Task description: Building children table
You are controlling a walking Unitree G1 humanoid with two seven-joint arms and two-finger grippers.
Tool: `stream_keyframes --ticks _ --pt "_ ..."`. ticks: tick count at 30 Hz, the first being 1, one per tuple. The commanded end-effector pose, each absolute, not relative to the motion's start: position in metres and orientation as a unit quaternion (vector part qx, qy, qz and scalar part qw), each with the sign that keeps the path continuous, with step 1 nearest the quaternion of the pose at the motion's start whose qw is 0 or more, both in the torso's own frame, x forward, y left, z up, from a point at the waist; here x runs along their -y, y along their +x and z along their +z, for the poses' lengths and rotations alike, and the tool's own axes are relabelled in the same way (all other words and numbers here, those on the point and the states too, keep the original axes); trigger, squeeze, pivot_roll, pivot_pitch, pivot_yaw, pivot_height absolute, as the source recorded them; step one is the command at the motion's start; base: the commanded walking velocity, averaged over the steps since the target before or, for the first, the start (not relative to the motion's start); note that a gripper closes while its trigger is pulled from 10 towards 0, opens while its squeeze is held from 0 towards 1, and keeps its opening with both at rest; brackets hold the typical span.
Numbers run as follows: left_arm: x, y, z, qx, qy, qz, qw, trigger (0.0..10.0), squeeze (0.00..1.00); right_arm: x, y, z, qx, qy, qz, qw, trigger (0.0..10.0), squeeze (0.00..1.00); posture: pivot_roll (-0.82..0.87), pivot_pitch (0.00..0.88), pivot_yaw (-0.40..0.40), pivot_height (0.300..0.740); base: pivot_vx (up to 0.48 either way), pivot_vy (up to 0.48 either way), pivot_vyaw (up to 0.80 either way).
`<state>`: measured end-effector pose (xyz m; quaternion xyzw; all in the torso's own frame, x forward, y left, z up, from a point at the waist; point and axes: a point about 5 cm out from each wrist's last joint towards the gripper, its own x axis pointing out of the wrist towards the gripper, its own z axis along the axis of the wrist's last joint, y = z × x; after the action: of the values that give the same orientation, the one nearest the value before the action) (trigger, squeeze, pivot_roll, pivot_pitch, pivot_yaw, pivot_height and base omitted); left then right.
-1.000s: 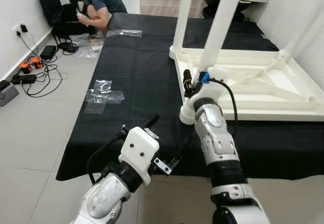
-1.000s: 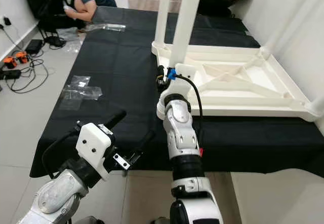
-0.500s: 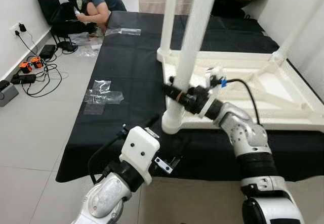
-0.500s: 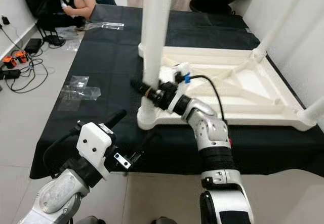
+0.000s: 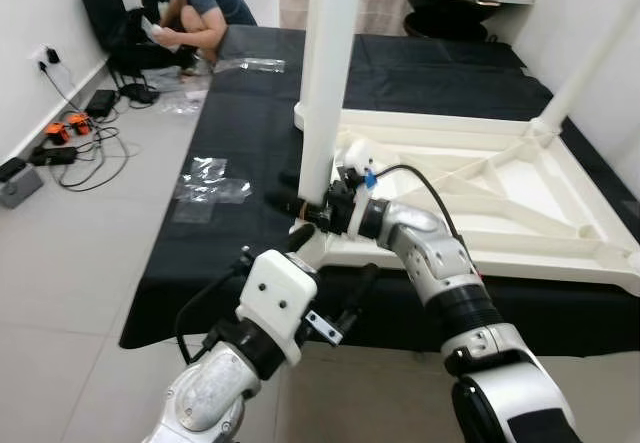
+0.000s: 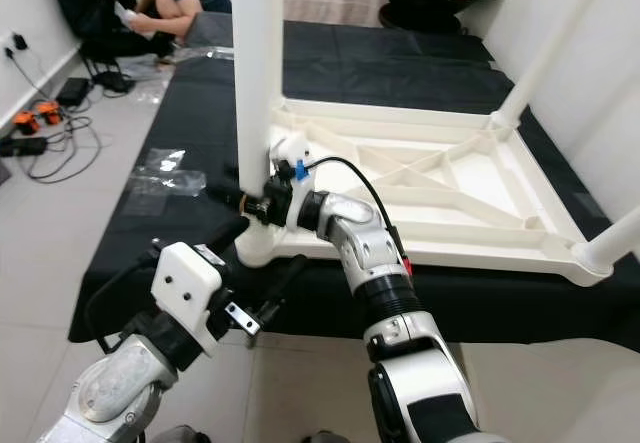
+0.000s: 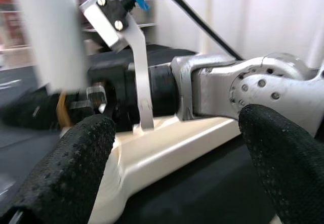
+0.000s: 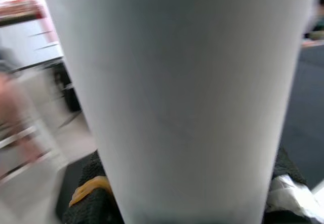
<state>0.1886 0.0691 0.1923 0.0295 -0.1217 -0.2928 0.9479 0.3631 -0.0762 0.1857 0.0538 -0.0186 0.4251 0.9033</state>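
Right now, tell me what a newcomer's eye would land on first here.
The white table lying upside down on the black cloth, legs in the air. The right gripper has its jaws closed around the nearest leg low down, at the table's near left corner. The left gripper hangs open just below that corner, and a person crouches at far left.

The upturned table (image 5: 470,188) and its leg (image 5: 325,73) look like smooth, matt white plastic. Matt black cloth (image 5: 250,123) covers the work table. The left hand (image 7: 167,163) has rough, pebbled black rubber fingers (image 7: 76,168); the arms (image 5: 440,263) are brushed silver metal.
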Motion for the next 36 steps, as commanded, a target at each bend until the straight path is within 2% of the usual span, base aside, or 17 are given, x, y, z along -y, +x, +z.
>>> stream_keyframes --ticks 1,2,3,6,11,15,16,17,20,21,23,24,25,27,30,33,36 --pt "-0.070 0.189 0.189 0.115 0.030 -0.292 0.949 10.0 0.00 0.099 0.374 0.191 0.031 0.079 0.319 0.944 0.0 0.00 0.09 0.060 -0.101 0.740 0.000 0.000 0.00" --pt "-0.070 0.189 0.189 0.115 0.030 -0.292 0.949 10.0 0.00 0.099 0.374 0.191 0.031 0.079 0.319 0.944 0.0 0.00 0.09 0.060 -0.101 0.740 0.000 0.000 0.00" --pt "-0.070 0.189 0.189 0.114 0.030 -0.292 0.949 10.0 0.00 0.106 0.377 0.189 0.028 0.074 0.258 0.963 0.0 0.00 0.09 0.062 -0.101 0.740 0.000 0.000 0.00" --pt "-0.070 0.190 0.188 0.114 0.029 -0.290 0.950 10.0 0.00 0.142 0.370 0.169 -0.011 0.044 -0.001 0.999 0.0 0.00 0.09 0.066 -0.099 0.740 0.000 0.000 0.00" --pt "-0.070 0.191 0.188 0.114 0.029 -0.291 0.950 10.0 0.00 0.148 0.348 0.165 -0.010 0.053 -0.134 0.989 0.0 0.00 0.09 0.069 -0.099 0.740 0.000 0.000 0.00" --pt "-0.070 0.191 0.188 0.114 0.030 -0.290 0.950 10.0 0.00 0.136 0.342 0.165 -0.009 0.069 -0.147 0.987 0.0 0.00 0.08 0.073 -0.098 0.740 0.000 0.000 0.00" --pt "-0.070 0.192 0.188 0.114 0.031 -0.289 0.950 10.0 0.00 0.120 0.344 0.168 0.000 0.076 -0.106 0.991 10.0 0.00 0.08 0.075 -0.097 0.740 0.000 0.000 0.00" --pt "-0.070 0.192 0.188 0.114 0.031 -0.289 0.950 10.0 0.00 0.101 0.345 0.173 0.014 0.099 -0.043 0.994 10.0 0.85 0.08 0.075 -0.097 0.740 0.000 0.000 0.00" --pt "-0.070 0.192 0.188 0.114 0.031 -0.289 0.950 10.0 0.00 0.094 0.345 0.175 0.019 0.121 -0.018 0.992 10.0 0.85 0.08 0.075 -0.097 0.740 0.000 0.000 0.00" --pt "-0.070 0.192 0.188 0.114 0.031 -0.289 0.950 10.0 0.00 0.090 0.346 0.180 0.036 0.125 0.003 0.992 10.0 1.00 0.08 0.076 -0.097 0.740 0.000 0.000 0.00" --pt "-0.070 0.193 0.188 0.114 0.031 -0.289 0.950 10.0 0.00 0.087 0.346 0.184 0.048 0.124 0.015 0.991 10.0 1.00 0.08 0.076 -0.097 0.740 0.000 0.000 0.00" --pt "-0.070 0.193 0.188 0.114 0.031 -0.289 0.950 10.0 0.00 0.079 0.346 0.189 0.058 0.123 0.067 0.988 10.0 0.00 0.08 0.079 -0.099 0.740 0.000 0.000 0.00" --pt "-0.070 0.193 0.188 0.114 0.031 -0.289 0.950 10.0 0.00 0.070 0.346 0.191 0.056 0.101 0.146 0.983 10.0 0.00 0.08 0.079 -0.099 0.740 0.000 0.000 0.00" --pt "-0.070 0.193 0.188 0.114 0.030 -0.289 0.950 10.0 0.00 0.068 0.347 0.190 0.048 0.086 0.171 0.980 10.0 0.00 0.08 0.079 -0.099 0.740 0.000 0.000 0.00" --pt "-0.069 0.193 0.188 0.115 0.029 -0.288 0.950 10.0 0.00 0.068 0.341 0.181 -0.001 0.124 0.334 0.934 10.0 0.00 0.08 0.082 -0.101 0.740 0.000 0.000 0.00" --pt "-0.069 0.193 0.188 0.115 0.030 -0.288 0.950 10.0 0.00 0.071 0.337 0.181 -0.009 0.140 0.387 0.911 10.0 0.00 0.08 0.083 -0.103 0.740 0.000 0.000 0.00" --pt "-0.069 0.193 0.189 0.117 0.029 -0.289 0.950 10.0 0.00 0.080 0.331 0.190 -0.002 0.144 0.498 0.855 10.0 0.00 0.08 0.082 -0.103 0.740 0.000 0.000 0.00"
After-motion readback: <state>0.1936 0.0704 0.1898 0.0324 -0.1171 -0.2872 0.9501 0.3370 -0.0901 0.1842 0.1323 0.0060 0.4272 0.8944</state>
